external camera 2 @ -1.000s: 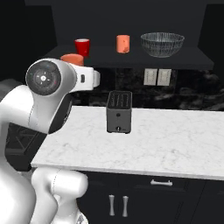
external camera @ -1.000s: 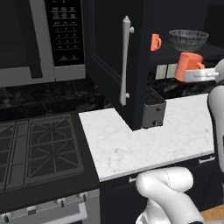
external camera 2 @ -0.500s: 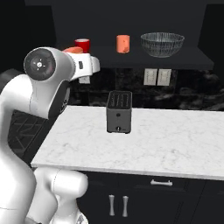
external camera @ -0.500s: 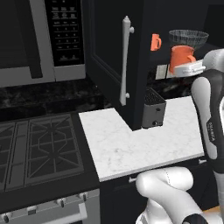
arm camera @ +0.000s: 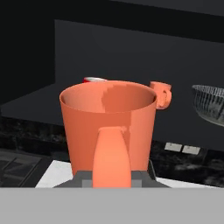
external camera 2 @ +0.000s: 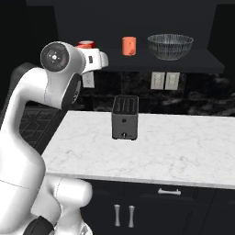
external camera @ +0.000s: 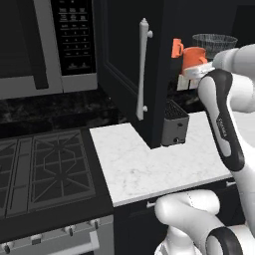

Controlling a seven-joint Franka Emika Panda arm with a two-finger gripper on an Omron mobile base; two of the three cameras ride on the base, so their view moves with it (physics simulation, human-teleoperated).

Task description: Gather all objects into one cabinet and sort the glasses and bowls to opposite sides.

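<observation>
Hand view is showing the gripper (arm camera: 112, 181) closing on an orange mug (arm camera: 109, 127), handle toward the camera, level with the cabinet shelf (external camera 2: 137, 61). Right base view is showing the red mug (external camera 2: 85, 44), second orange mug (external camera 2: 129, 46) and bowl (external camera 2: 170, 46) sitting there.

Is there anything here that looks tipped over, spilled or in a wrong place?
Nothing stands out. The orange mug in the gripper is upright, and on the shelf the red mug, the other orange mug and the bowl stand upright too. The toaster sits squarely on the counter.
</observation>
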